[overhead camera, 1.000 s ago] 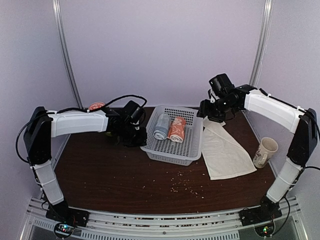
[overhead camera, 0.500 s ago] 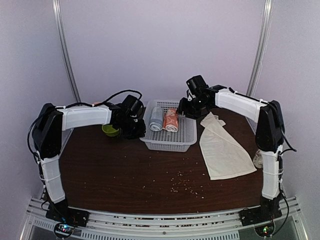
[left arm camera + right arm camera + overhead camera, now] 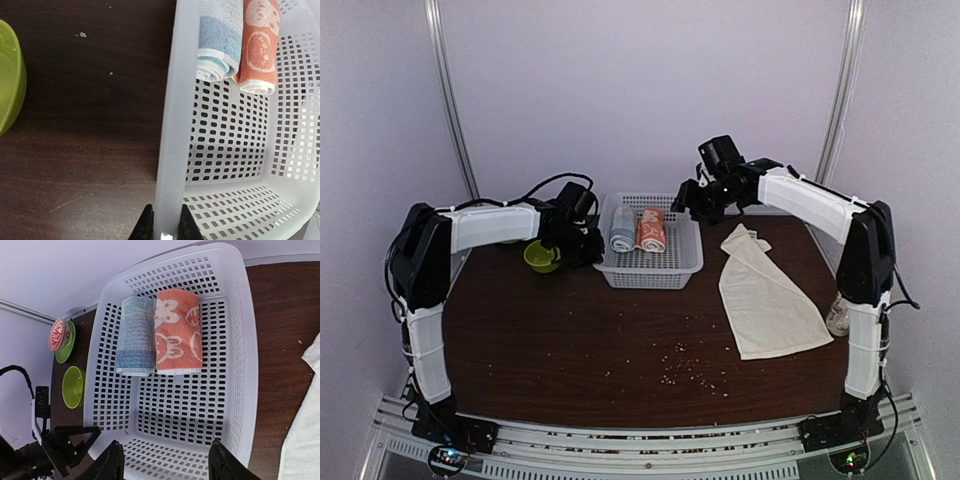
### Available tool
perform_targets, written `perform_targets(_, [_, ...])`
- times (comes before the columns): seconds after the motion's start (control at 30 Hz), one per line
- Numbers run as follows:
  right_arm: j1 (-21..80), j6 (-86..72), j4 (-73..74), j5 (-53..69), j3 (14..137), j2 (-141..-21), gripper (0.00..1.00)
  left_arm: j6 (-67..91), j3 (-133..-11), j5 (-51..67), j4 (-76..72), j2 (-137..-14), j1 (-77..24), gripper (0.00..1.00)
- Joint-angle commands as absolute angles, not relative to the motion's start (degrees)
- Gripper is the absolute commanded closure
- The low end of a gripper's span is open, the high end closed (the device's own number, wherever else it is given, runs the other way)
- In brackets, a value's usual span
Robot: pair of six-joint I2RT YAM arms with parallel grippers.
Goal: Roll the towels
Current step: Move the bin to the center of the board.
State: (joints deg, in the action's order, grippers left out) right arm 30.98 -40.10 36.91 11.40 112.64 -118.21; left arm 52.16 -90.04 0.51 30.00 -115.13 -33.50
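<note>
Your left end effector (image 3: 164, 227) is clamped on the side rim of the white basket (image 3: 167, 125). Both dark fingers (image 3: 146, 226) pinch that plastic rim, one on each side. Ahead of those fingers, inside the basket at its far end, the salmon towel (image 3: 257, 45) lies rolled. It is pressed side by side against a rolled blue towel (image 3: 220, 35), which is the one nearer the gripped rim. Off to the left of this end effector a green bowl (image 3: 7, 80) sits on the dark bench (image 3: 90, 150), apart from the basket.

Now your right end effector (image 3: 167, 465): the jaws are spread wide with nothing between them, and it hangs over the near end of the basket. The fingers (image 3: 112, 460) do not touch the mesh. Straight ahead of it lie the two rolls, the salmon one to the right of the blue one. Out to the right of this end effector, past the basket wall, is the cream towel (image 3: 302, 440).

From the overhead camera, the cream towel (image 3: 765, 295) lies spread flat and unrolled on the bench, near the basket but not touching it. Its far corner is a little bunched. Crumbs (image 3: 685, 365) are scattered on the bench nearer the arm bases. A mug (image 3: 837, 315) peeks out beside the right arm.
</note>
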Motion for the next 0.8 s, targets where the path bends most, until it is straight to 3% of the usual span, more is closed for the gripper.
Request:
perform_targets(0.0, [30.33,-38.33,34.91,10.09,104.86,-108.94,0.42,50.8,-91.58,-0.55,30.5,-116.17,-32.34,0.83])
perform_targets(0.17, [29.94,-37.14,34.26,9.86,99.7,-103.64,0.41,50.13,-90.08,1.12,30.58,-113.87,-32.34,0.57])
perform_targets(0.33, [29.66,-36.45,34.19,10.63,98.17,-100.72,0.4,49.55,-87.36,1.72,30.95,-107.22,-32.4,0.43])
perform_targets(0.53, [29.4,-35.27,31.33,10.11,91.24,-95.24,0.4,48.32,-85.57,-2.26,30.71,-98.51,-33.82,0.41])
perform_targets(0.77, [29.01,-33.05,29.92,2.98,75.66,-85.83,0.4,43.77,-94.85,-0.54,26.23,-102.5,-35.43,0.57])
